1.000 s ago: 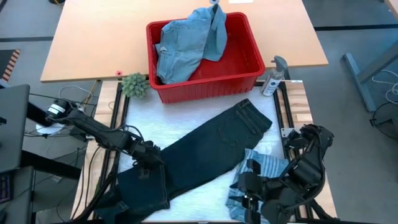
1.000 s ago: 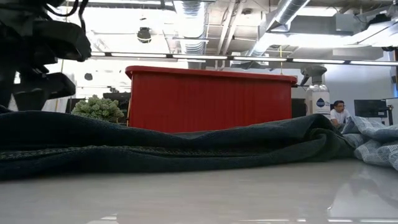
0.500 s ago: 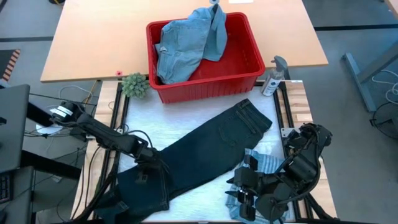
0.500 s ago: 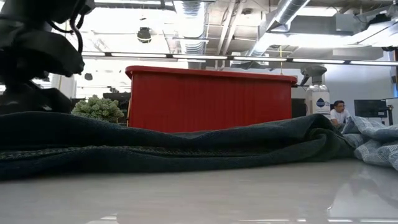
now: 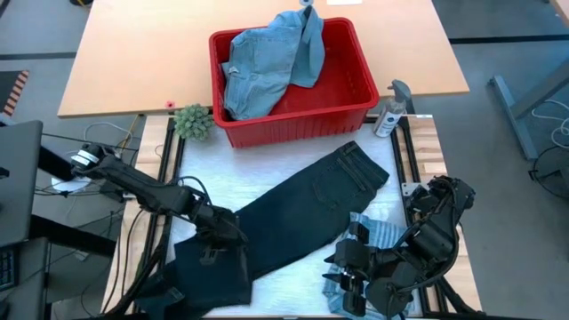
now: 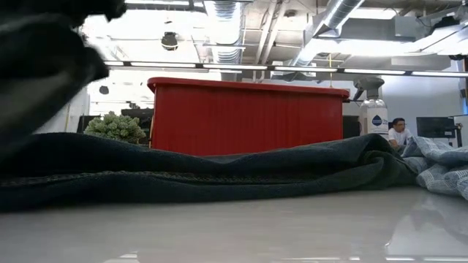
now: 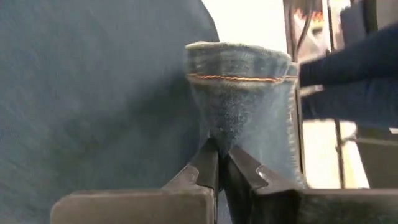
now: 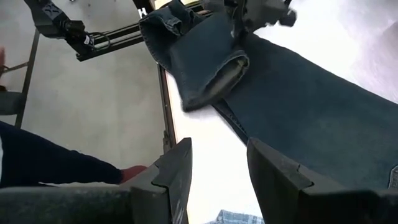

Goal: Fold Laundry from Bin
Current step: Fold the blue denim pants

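Writing: the spray bottle [image 6: 372, 111] beside the bin carries a round dark blue label; its words are too small to read.
Left pincer: the left pincer [image 7: 219, 163] has its jaws pressed tight together on the hemmed cuff of the dark trousers [image 5: 293, 213], at the leg end near the tabletop's front left; in the left wrist view the cuff, with its orange stitching, stands up between the two dark fingers [image 7: 205, 168].
Right pincer: the right pincer [image 8: 217, 165] hangs near the front right corner, above the striped shirt [image 5: 378, 240], jaws partly apart with nothing between them.
Trousers, axis: long axis runs on a diagonal across the white tabletop [image 5: 231, 187], waistband toward the back right near the bin, leg end toward the front left.
Bin: the red bin [image 5: 356, 89] sits at the back of the tabletop, just beyond the waistband, with light blue denim pieces [image 5: 262, 62] heaped inside and rising above the rim.
Low view: trousers lie as a long dark ridge in front of the bin; the dark blurred shape at upper left is probably the left arm.
Other: a small green plant [image 5: 193, 122] stands just left of the bin.
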